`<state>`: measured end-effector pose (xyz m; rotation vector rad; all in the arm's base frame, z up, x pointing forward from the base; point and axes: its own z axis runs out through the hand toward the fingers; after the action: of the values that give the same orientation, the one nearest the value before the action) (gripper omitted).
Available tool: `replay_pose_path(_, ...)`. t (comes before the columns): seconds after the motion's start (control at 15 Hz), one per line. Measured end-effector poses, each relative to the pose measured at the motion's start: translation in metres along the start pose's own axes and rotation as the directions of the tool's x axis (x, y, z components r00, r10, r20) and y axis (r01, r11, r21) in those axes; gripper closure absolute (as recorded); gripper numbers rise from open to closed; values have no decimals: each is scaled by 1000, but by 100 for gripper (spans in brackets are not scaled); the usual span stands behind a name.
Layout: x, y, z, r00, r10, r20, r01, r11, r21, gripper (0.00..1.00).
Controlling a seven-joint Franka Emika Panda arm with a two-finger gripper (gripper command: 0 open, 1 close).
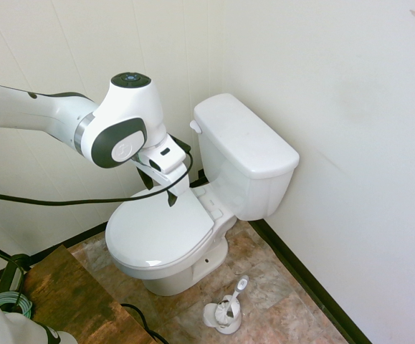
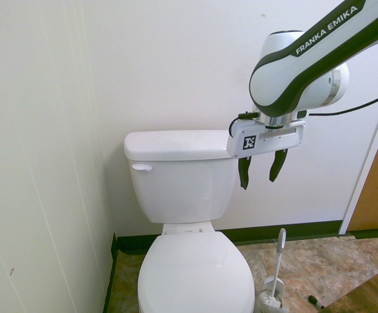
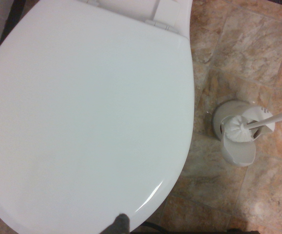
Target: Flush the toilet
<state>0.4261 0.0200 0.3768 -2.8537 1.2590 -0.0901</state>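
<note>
The toilet (image 2: 189, 215) stands in the corner of the room against the back wall, lid closed, with its boxy tank (image 1: 246, 154) behind the seat and the small white flush lever (image 2: 141, 167) on the tank's front. In the second exterior view the gripper (image 2: 261, 171) hangs in the air with its two dark fingers (image 2: 243, 173) pointing down and spread apart, holding nothing; the lever lies at about 9 o'clock from it, well apart, across the tank front. The wrist view looks straight down on the closed seat lid (image 3: 87, 117). A toilet brush (image 1: 225, 309) sits in its holder on the tiled floor (image 1: 279, 287) beside the bowl.
</note>
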Motion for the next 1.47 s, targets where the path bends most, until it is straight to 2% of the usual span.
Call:
replay_pose_path(0.27, -2, -17, 4, 1000, -19, -4, 19, 1000, 7, 0)
replay_pose_path(0.6, 14, -123, -22, 995, -77, -59, 82, 993, 85, 0)
replay_pose_path(0.93, 28, -222, -3, 987, -128, -96, 140, 981, 133, 0)
replay_pose_path(1.13, 44, -257, 14, 988, -118, -104, 134, 977, 165, 0)
replay_pose_path(1.27, 46, -258, 20, 990, -92, -103, 108, 981, 159, 0)
replay_pose_path(1.33, 47, -258, 20, 990, -91, -104, 107, 982, 158, 100)
replay_pose_path(1.47, 49, -266, 20, 989, -96, -117, 115, 980, 165, 100)
